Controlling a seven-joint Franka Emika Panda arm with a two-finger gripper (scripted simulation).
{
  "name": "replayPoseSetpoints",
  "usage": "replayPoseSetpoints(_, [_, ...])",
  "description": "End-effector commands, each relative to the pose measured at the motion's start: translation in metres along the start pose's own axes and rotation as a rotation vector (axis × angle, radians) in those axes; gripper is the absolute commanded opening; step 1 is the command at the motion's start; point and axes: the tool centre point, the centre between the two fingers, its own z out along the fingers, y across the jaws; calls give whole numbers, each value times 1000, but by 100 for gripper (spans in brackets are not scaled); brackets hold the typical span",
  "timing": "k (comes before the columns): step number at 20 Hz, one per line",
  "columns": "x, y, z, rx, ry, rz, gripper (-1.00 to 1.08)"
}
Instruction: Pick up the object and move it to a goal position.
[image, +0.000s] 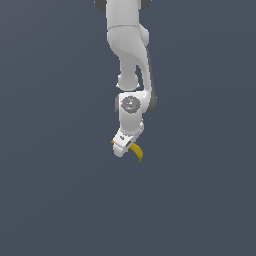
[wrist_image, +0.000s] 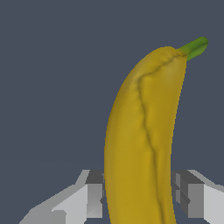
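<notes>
The yellow banana (wrist_image: 140, 144) with its green stem tip (wrist_image: 194, 46) fills the wrist view, standing between my two fingers (wrist_image: 94, 194), which press on it from both sides. In the exterior view the banana (image: 137, 151) sticks out from under the white gripper (image: 125, 146), its green tip pointing down toward the exterior view's right, with a bit of yellow also showing on the other side. The gripper is shut on the banana. The white arm (image: 131, 45) comes down from the top of the exterior view.
A plain dark grey-blue surface (image: 50, 190) fills the background in both views. No other objects or markers are visible.
</notes>
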Motion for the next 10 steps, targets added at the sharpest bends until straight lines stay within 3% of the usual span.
replayPoseSetpoints(1, [0,0,0,0,0,0,-100])
replayPoseSetpoints(10, [-1,11,-22,0,0,0,-100])
